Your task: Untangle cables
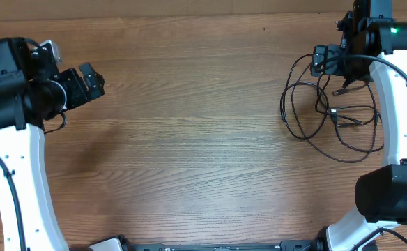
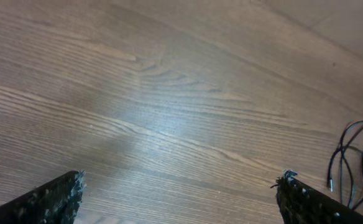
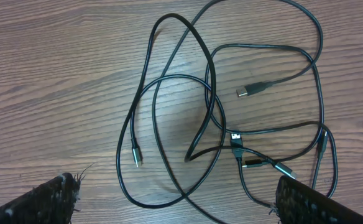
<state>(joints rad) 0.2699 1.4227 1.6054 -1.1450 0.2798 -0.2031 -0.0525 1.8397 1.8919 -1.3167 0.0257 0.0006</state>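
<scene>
"Cables (image 3: 236, 138) — position?"
"Far right of the tabletop (image 1: 189, 139). One loose tangle of thin black loops lying flat, strands crossing one another near the middle, several silver-tipped plugs showing."
"Right hand (image 3: 178, 186)?"
"Hangs directly above the tangle. Fingers spread wide, nothing between them, no strand touched."
"Left hand (image 2: 180, 186)?"
"Well apart from the tangle, at the left side of the tabletop over plain wood — fingers likewise spread wide, holding nothing. Its wrist view catches only a few loops at the far right edge."
</scene>
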